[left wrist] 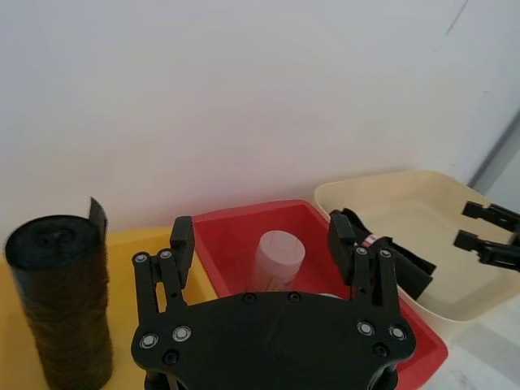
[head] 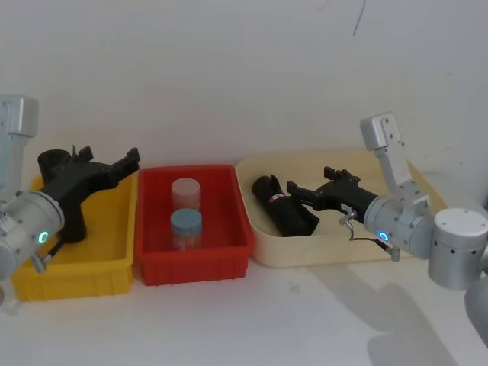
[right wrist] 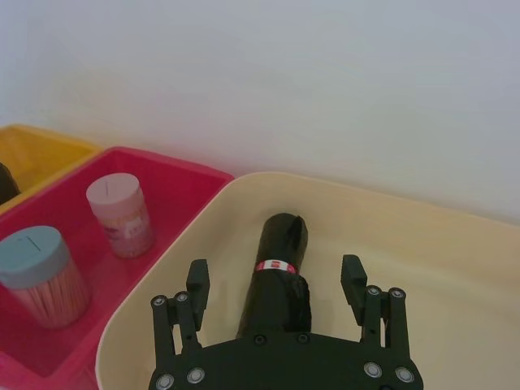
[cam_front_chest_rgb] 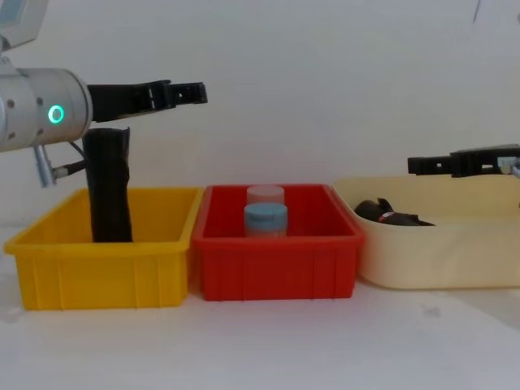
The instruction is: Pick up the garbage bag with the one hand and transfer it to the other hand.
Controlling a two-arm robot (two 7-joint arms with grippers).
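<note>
Left gripper [left wrist: 260, 236] sits closest in the left wrist view, its fingers spread wide and holding nothing. Beyond them a plain black roll [left wrist: 61, 301] stands upright in the yellow bin [left wrist: 10, 357], and a white-lidded jar [left wrist: 279, 256] stands in the red bin [left wrist: 231, 260]. The garbage bag [left wrist: 406, 272] lies in the cream bin [left wrist: 422, 211], with the right gripper [left wrist: 479, 227] above that bin. In the right wrist view, the right gripper's fingers are released and set apart, one to each side of the garbage bag below them, and grasp nothing. A red-and-white label band wraps the bag. A blue-lidded jar [right wrist: 32, 260] stands near the white-lidded jar in the red bin. In the head view, the left gripper hovers over the yellow bin beside the top of the plain roll. The right gripper reaches over the cream bin toward the bag, which lies diagonally at the end of the bin nearest the red bin. In the chest view, the left gripper is held level above the roll's top. The right gripper is level above the cream bin's rim, apart from the bag resting low inside.
</note>
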